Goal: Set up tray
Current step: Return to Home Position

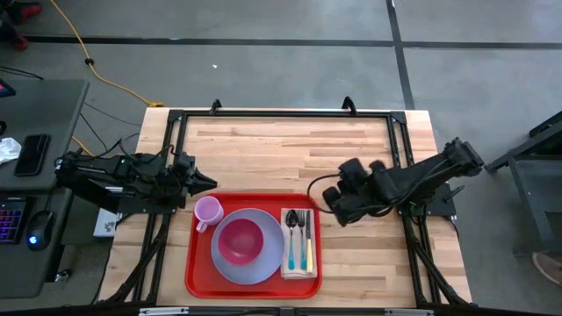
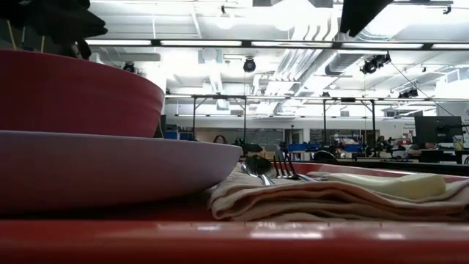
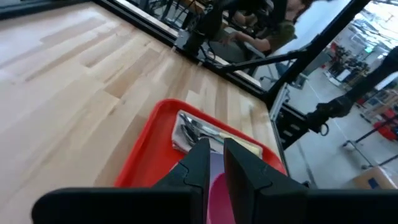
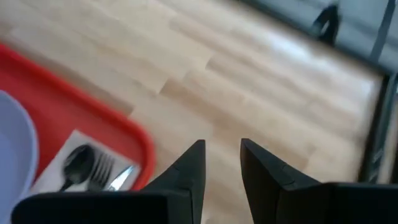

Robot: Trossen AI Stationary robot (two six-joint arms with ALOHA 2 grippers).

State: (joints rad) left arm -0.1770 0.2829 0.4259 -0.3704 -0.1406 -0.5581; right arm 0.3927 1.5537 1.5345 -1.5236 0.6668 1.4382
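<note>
The red tray (image 1: 200, 263) lies at the table's near edge. On it a lavender plate (image 1: 263, 263) carries a dark pink bowl (image 1: 240, 240). A pink cup (image 1: 208, 211) stands at the tray's far left corner. A beige napkin (image 1: 299, 263) on the tray's right side bears a spoon (image 1: 291, 230), a fork (image 1: 301, 224) and a yellow-handled piece (image 1: 308, 250). My left gripper (image 1: 206, 183) hovers just beyond the cup, fingers a narrow gap apart (image 3: 216, 155), nothing between them. My right gripper (image 1: 334, 209) hangs off the tray's far right corner, open (image 4: 222, 155) and touching nothing.
A black frame (image 1: 281, 114) runs along the table's far edge and down both sides. Bare wood (image 1: 290, 149) lies between the frame and the tray. Left of the table stands a desk with a phone (image 1: 33, 154) and a keyboard (image 1: 10, 219).
</note>
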